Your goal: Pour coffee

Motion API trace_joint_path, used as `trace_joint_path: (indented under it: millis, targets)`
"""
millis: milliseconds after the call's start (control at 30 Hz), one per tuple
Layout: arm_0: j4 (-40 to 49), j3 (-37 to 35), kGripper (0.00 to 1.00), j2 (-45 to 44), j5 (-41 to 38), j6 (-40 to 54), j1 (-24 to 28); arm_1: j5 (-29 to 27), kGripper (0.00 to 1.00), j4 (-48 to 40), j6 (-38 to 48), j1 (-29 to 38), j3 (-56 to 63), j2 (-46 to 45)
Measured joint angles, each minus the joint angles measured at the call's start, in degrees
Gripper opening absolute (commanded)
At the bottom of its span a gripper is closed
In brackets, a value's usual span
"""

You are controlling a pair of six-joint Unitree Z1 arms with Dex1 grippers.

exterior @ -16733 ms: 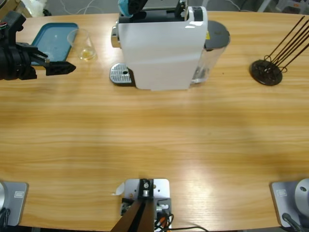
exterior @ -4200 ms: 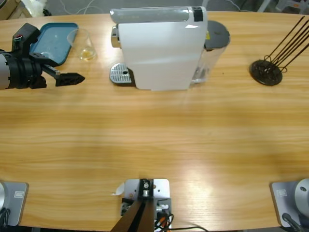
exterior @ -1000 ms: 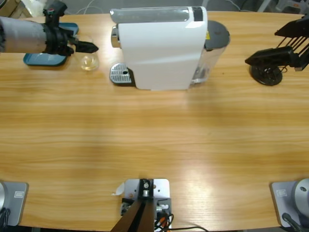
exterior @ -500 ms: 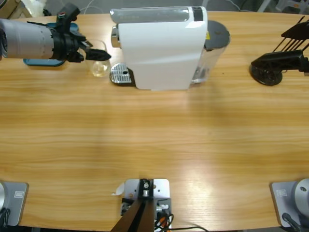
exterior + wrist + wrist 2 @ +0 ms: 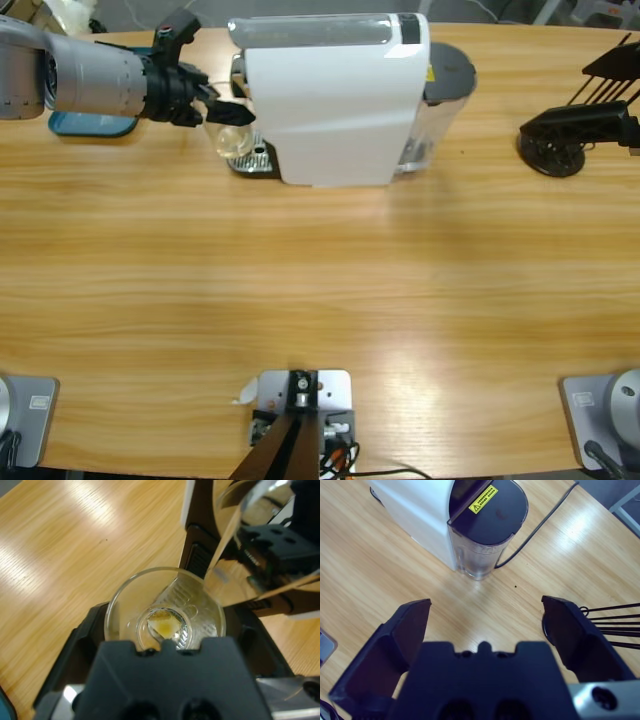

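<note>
My left gripper [image 5: 232, 112] reaches in from the left and is shut on a clear glass [image 5: 232, 142], held at the left edge of the metal drip tray [image 5: 255, 158] of the white coffee machine [image 5: 335, 100]. The left wrist view looks down into the glass [image 5: 165, 600] between the gripper's [image 5: 165, 630] black jaws. A small pool of pale amber coffee [image 5: 164, 625] lies at its bottom. At the far right my right gripper [image 5: 555, 100] hangs open with nothing in it. The right wrist view shows this gripper [image 5: 485, 620] facing the machine's water tank [image 5: 487, 525].
A teal tray [image 5: 88, 123] lies at the back left, partly under the left arm. A black stand with thin rods [image 5: 553, 155] sits at the back right, close under the right gripper, and shows again as the stand [image 5: 607, 625]. A black cable [image 5: 540, 527] runs behind the tank.
The left gripper took hold of the glass beside the teal tray and carried it right to the machine's drip tray. The right gripper came in at the far right and has drawn slightly back.
</note>
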Motion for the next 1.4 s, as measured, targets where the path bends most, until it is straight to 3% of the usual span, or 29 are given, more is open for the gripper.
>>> trace_joint_path:
  millis: [200,267,300,567,833,1233,1400]
  targets:
    - [0.00,-0.16,0.697,1.10,-1.04,0.00,-0.37,-0.01,1.000,0.00,-0.01,0.00,0.00,0.00]
    - [0.01,-0.18,0.871,1.42,-1.41,0.00,-0.38,-0.03,1.000,0.00,-0.02,0.00,0.00,0.00]
    - [0.01,-0.21,0.907,1.44,-1.45,0.03,-0.38,-0.04,1.000,0.00,-0.02,0.00,0.00,0.00]
    - [0.37,-0.25,0.990,1.47,-1.56,0.63,-0.38,-0.24,1.000,0.00,-0.08,0.00,0.00,0.00]
    - [1.89,0.73,0.990,1.10,-1.90,1.43,-0.44,-0.25,1.000,-0.11,-0.17,0.00,0.00,0.00]
    - [5.02,8.06,0.973,-9.10,-1.28,1.72,0.17,-0.25,1.000,-1.18,-0.22,0.01,1.03,0.00]
    - [5.05,12.34,0.973,-12.21,0.72,-2.95,2.76,-0.25,1.000,-1.30,-0.22,0.01,1.15,0.00]
